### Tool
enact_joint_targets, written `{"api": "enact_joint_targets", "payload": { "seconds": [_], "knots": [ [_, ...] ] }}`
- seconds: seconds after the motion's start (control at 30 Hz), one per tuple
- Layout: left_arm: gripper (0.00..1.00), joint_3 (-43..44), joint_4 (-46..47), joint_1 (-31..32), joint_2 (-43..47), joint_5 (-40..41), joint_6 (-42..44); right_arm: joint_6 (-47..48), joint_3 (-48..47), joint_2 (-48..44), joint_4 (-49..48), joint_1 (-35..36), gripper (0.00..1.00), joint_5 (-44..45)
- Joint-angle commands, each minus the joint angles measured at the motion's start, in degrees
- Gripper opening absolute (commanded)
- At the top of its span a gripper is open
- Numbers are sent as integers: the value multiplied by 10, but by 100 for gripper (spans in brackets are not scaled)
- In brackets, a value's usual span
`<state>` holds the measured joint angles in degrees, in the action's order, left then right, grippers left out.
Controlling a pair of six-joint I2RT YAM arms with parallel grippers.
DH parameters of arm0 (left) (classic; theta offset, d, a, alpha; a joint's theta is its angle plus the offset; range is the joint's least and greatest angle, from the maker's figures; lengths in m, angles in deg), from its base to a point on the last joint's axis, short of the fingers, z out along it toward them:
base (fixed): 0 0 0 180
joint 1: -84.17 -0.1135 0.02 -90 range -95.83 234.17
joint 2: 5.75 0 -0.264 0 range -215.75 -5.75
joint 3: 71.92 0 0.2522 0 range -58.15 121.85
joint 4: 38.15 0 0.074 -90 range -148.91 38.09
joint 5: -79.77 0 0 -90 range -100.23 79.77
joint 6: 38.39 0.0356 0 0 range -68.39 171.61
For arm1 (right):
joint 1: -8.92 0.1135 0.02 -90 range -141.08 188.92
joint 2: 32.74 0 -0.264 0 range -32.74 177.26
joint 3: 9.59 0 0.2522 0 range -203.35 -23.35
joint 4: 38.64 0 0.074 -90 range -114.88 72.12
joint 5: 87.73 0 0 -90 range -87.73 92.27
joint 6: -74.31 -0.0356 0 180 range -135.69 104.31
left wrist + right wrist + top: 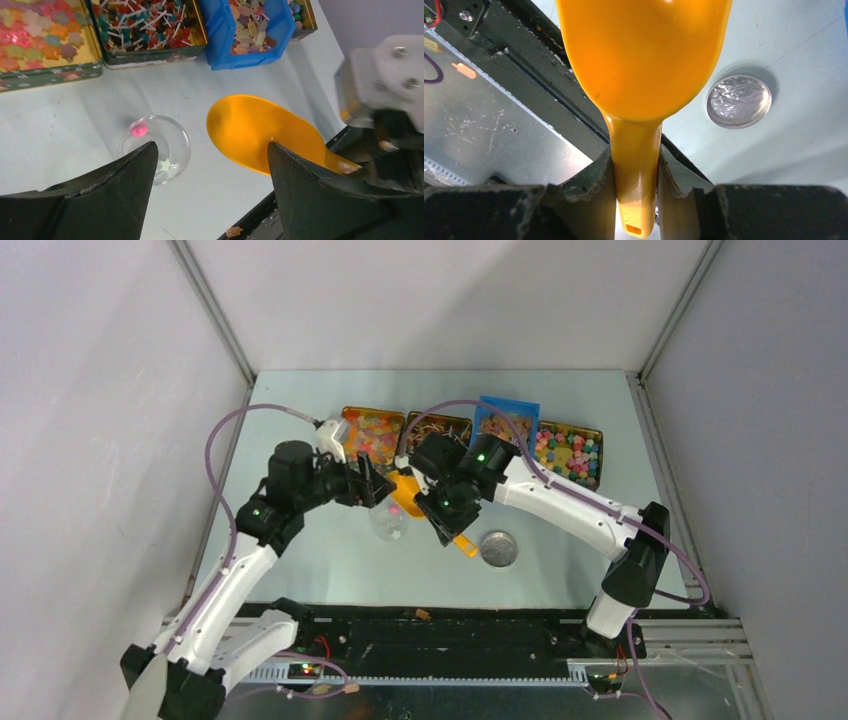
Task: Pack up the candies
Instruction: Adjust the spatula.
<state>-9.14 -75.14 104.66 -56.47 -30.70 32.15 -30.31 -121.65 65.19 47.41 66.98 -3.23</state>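
Along the table's [330, 575] far edge stand three tins [150, 54] and a blue bin [240, 59], all full of candies [45, 35]; nearer, the orange scoop [644, 60] hangs just beside a clear jar [175, 137] holding a pink sweet [139, 130]; the silver lid [499, 548] lies apart, rightward. The right gripper [636, 165] clamps the scoop's handle; the left gripper [211, 150], jaws wide and empty, hovers over jar and scoop.
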Motion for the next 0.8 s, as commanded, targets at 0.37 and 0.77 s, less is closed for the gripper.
{"api": "enact_joint_targets", "payload": {
  "seconds": [0.37, 0.77],
  "knots": [
    [69, -61, 19, 2, -59, 33, -27, 0, -24, -59, -36, -1, 0, -29],
    [80, -39, -17, 2, -27, 68, -11, 1, -60, -67, -26, -39, 0, -31]
  ]
}}
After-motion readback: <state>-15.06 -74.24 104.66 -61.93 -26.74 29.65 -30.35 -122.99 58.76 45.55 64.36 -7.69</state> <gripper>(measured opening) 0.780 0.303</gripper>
